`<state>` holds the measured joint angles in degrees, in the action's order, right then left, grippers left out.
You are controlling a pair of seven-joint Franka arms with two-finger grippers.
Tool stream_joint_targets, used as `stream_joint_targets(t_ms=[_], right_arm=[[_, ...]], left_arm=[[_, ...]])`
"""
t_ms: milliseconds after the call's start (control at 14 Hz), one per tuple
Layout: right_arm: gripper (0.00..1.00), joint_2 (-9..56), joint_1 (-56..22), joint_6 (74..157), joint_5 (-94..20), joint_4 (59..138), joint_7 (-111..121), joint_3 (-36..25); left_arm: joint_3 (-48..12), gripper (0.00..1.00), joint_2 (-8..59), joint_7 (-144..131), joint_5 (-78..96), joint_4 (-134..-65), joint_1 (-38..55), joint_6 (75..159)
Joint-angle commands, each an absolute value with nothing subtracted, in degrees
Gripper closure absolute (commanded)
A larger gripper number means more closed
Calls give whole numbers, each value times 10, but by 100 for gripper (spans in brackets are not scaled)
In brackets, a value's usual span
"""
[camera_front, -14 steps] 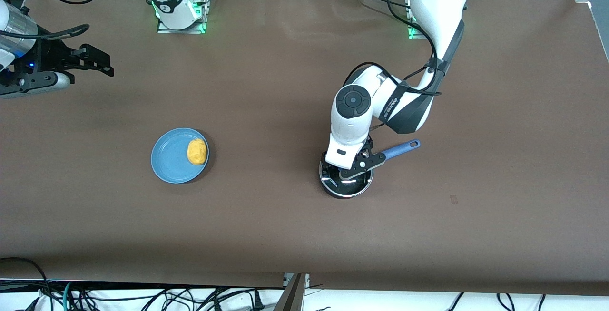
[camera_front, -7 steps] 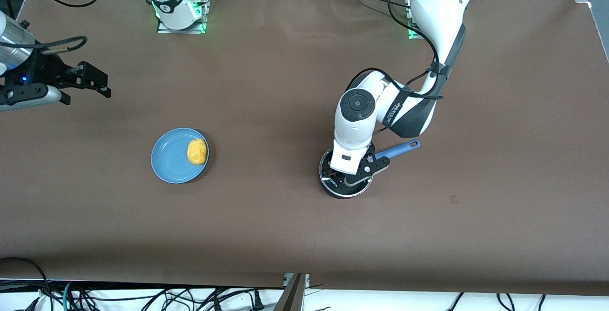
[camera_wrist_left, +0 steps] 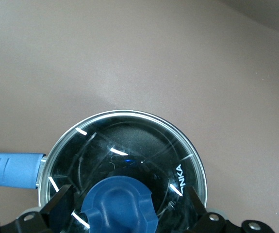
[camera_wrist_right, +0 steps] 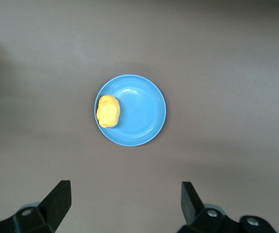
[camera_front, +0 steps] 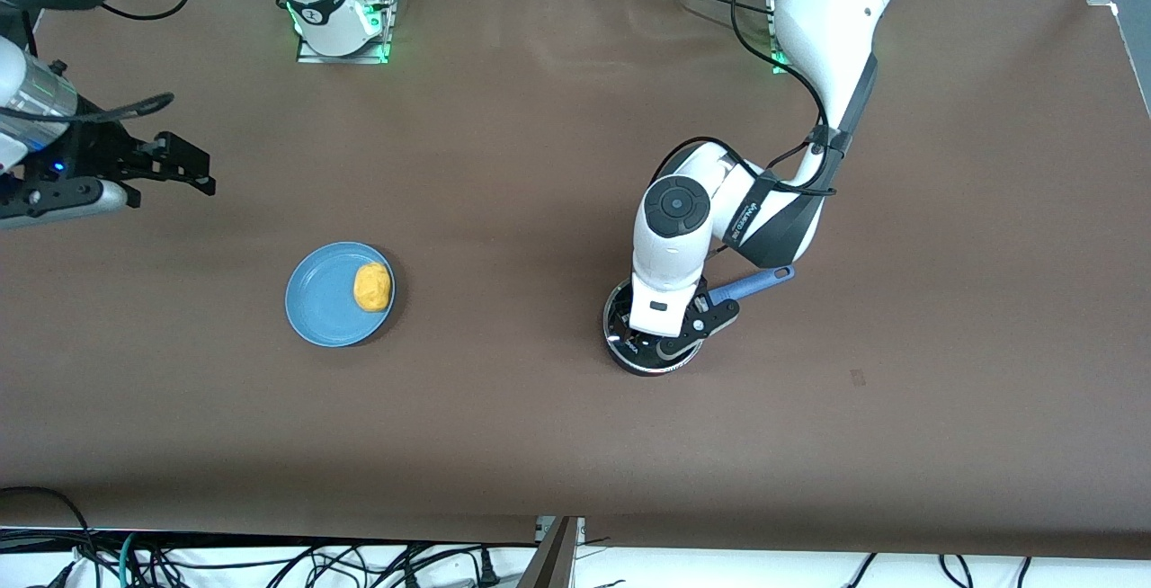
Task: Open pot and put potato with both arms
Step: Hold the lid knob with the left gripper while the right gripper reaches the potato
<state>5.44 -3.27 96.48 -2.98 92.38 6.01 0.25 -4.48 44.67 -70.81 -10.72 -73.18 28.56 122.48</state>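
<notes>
Left gripper (camera_wrist_left: 122,206) lowered, open astride one lidded pot (camera_front: 649,345); one potato (camera_front: 371,287)

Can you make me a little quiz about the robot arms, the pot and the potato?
1. True or false: the clear glass lid with the blue knob is on the small black round pot.
2. What does the yellow-orange lumpy potato lie on?
A. the bare brown table
B. the flat round blue plate
C. the pot's long blue handle
3. Fill the gap: the left gripper has its open fingers on either side of the lid's ____, while the right gripper is open, up over the brown table near the right arm's end.

Key: 1 true; 2 B; 3 knob.
</notes>
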Motion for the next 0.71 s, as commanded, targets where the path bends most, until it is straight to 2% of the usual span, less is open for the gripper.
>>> stream_joint_targets(t_ms=[0, 143, 286, 429, 643], right_arm=[[0, 102, -40, 960, -21, 917, 68, 4], [0, 114, -40, 916, 9, 915, 66, 4], [0, 115, -47, 920, 17, 918, 59, 4], [0, 121, -61, 952, 10, 925, 55, 5], [0, 120, -66, 1033, -25, 991, 21, 19]], left_arm=[[-43, 8, 455, -743, -123, -716, 288, 1220], [-43, 18, 454, -744, -122, -716, 288, 1220], [-44, 18, 454, -744, -121, -717, 288, 1220], [-44, 18, 454, -743, -123, -718, 288, 1220], [-45, 26, 453, -743, -123, -722, 288, 1218]])
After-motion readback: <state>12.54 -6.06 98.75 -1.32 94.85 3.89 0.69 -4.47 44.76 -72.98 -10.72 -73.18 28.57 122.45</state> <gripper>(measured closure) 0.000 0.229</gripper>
